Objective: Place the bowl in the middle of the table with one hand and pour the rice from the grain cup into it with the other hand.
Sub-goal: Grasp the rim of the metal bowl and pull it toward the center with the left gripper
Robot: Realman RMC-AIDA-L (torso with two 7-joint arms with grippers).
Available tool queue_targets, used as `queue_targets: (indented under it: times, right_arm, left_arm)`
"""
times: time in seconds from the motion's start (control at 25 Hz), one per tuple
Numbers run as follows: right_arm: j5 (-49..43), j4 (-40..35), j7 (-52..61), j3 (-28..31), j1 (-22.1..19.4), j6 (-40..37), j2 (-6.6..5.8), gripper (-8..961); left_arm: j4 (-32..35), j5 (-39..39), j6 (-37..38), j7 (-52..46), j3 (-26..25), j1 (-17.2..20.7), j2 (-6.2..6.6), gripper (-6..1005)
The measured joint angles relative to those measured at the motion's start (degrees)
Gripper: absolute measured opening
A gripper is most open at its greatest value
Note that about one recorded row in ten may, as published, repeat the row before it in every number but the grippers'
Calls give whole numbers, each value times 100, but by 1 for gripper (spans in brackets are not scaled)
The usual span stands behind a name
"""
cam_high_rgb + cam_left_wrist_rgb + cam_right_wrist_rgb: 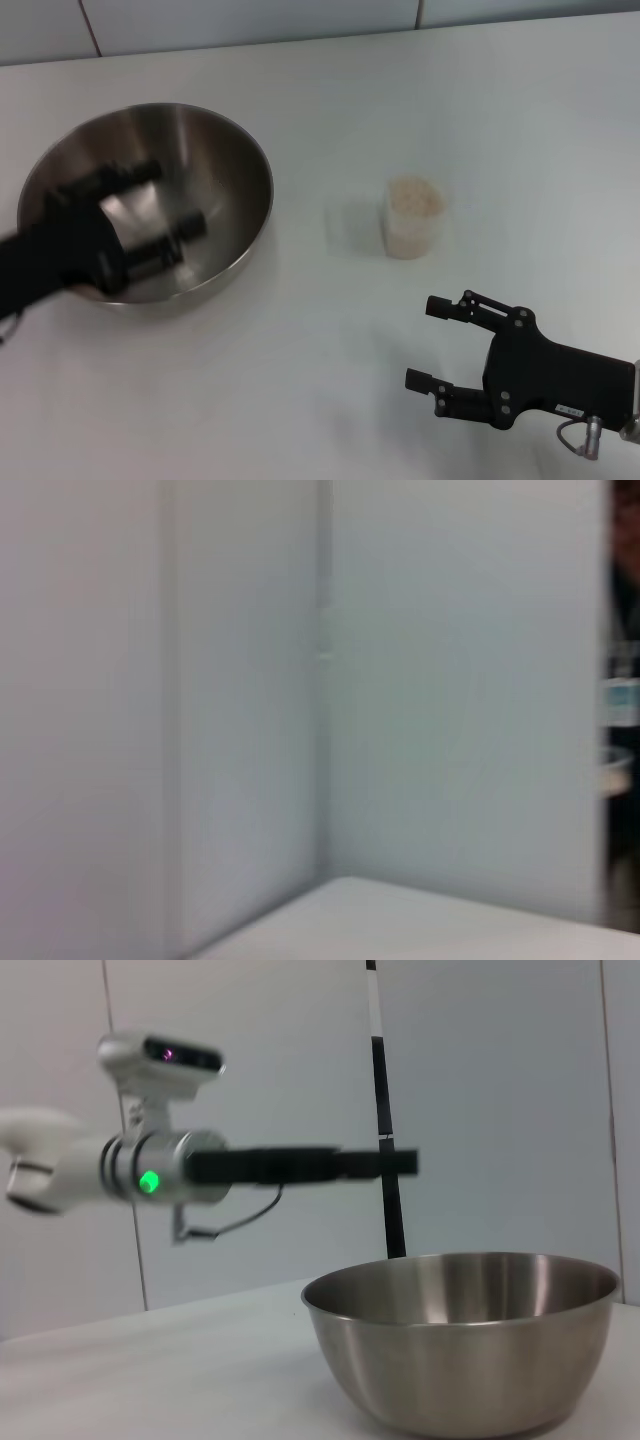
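The steel bowl [190, 180] sits on the left part of the white table [300, 380], well short of the far edge, where pale wall panels rise. It is wide, round and shiny, with a brushed inside and a thin rolled rim. The left gripper [170, 205] hangs over the bowl's opening; from the side it shows as a level black bar above the rim [330, 1165], clear of the metal, behind a silver-white wrist with a green light. Its two dark fingers [135, 172] stand spread apart, with nothing between them.

To the right of the bowl, with a stretch of bare table between them, stands the cup [412, 218]: small, clear plastic, slightly tapered, upright. The rice [415, 197] fills it to near the brim, a pale beige grainy mass.

The right gripper [435, 340] hovers nearer the front edge, below and a little right of the cup, apart from it. Its black fingers [455, 308] are wide apart and point left toward the open middle of the table.

The left wrist view gives only blurred wall panels, a corner of tabletop and a dark strip of background at the right edge.
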Motion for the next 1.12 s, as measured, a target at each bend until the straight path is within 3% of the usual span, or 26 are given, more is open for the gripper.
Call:
queue_targets:
  times: [0.08, 0.12, 0.16, 0.28, 0.32, 0.4, 0.44, 0.48, 0.64, 1.12]
  right_arm:
    - [0, 4, 11, 0, 0, -1, -1, 812]
    - [0, 7, 16, 0, -1, -3, 0, 813]
    - [0, 9, 18, 0, -2, -3, 0, 813]
    - [0, 10, 24, 0, -7, -5, 0, 813]
    - [0, 10, 25, 0, -8, -7, 0, 813]
    - [0, 13, 26, 0, -9, -11, 0, 813]
    - [0, 13, 26, 0, -9, -14, 0, 813]
    - [0, 13, 27, 0, -9, -15, 0, 813]
    - [0, 14, 29, 0, -5, -17, 0, 813]
    - [-4, 18, 32, 0, 0, -17, 0, 813]
  left_arm:
    - [0, 0, 0, 0, 0, 0, 0, 777]
    - [378, 19, -293, -263, 12, 63, -1, 776]
    - [1301, 238, -1162, -1273, 32, 161, 8, 775]
    - [2026, 854, -1779, -2482, -25, 122, 27, 773]
    - [2465, 1610, -2132, -3415, -94, 7, 38, 772]
    - [2706, 2551, -2268, -4424, -184, -216, 42, 771]
    - [2706, 2551, -2268, -4424, -184, -216, 42, 770]
    - [2773, 3817, -2131, -5491, -350, -627, 45, 769]
    - [2478, 4984, -1921, -6230, -619, -1152, 21, 766]
    - [1540, 5977, -2097, -6353, -981, -1670, 37, 756]
